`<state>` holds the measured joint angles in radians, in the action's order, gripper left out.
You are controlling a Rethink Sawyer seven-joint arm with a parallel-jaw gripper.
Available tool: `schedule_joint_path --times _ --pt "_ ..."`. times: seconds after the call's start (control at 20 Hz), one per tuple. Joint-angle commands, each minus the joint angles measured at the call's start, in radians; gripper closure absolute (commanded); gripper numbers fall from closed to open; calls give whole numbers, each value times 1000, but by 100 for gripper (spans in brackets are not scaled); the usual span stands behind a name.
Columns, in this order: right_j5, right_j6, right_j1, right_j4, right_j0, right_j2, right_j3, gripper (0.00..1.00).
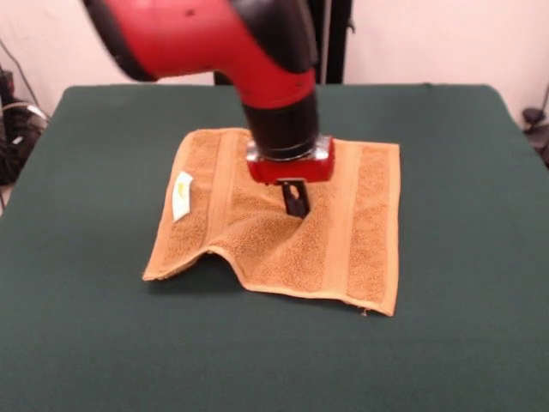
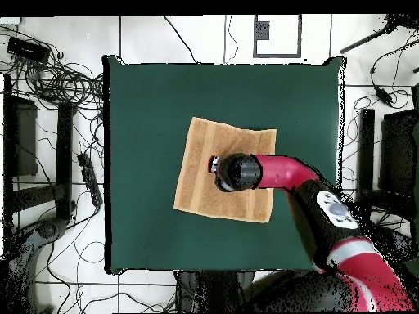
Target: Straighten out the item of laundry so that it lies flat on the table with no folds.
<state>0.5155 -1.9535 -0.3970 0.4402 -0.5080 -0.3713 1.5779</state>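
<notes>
Towel (image 1: 283, 232) lies near the middle of the table (image 1: 463, 343), mostly spread out. Not flat yet: the front view shows a raised hump along the towel's near edge, toward the tag side, with creases running from it up toward the towel's centre. White tag (image 1: 182, 196) sits on the band at the towel's left side in that view. The other side, with its woven band, looks smooth.

Gripper (image 1: 295, 202) is down on the towel's centre, tips at or in the pile (contact likely, can't confirm). Whether it's pinching cloth or just pressing: cannot tell, only a dark stub shows under the red wrist block.

Step in hand, my read: working out the remaining fold from the centre. Next move would need cloth dragged or pushed toward the towel's near tag-side corner to flatten the hump, without bunching the smooth side.

Overhead, the arm (image 2: 278, 173) covers the towel's centre and the hump doesn't read at all. The middle of the towel's far edge is hidden behind the wrist in front view.
</notes>
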Motion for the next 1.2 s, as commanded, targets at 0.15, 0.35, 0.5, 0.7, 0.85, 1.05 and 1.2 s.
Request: schedule_joint_path --times 0.15,0.35,0.5,0.7,0.85,1.05,1.2 --pt "27 -53 120 281 261 262 -123 100" --pt "83 3 83 385 334 334 -177 100" --pt "77 38 78 459 363 367 -225 100" --pt "94 68 90 506 374 378 -273 100" --pt "99 88 89 533 375 381 -280 100" --pt "95 96 100 546 370 376 -292 100" --pt "106 103 107 528 363 358 -313 100"
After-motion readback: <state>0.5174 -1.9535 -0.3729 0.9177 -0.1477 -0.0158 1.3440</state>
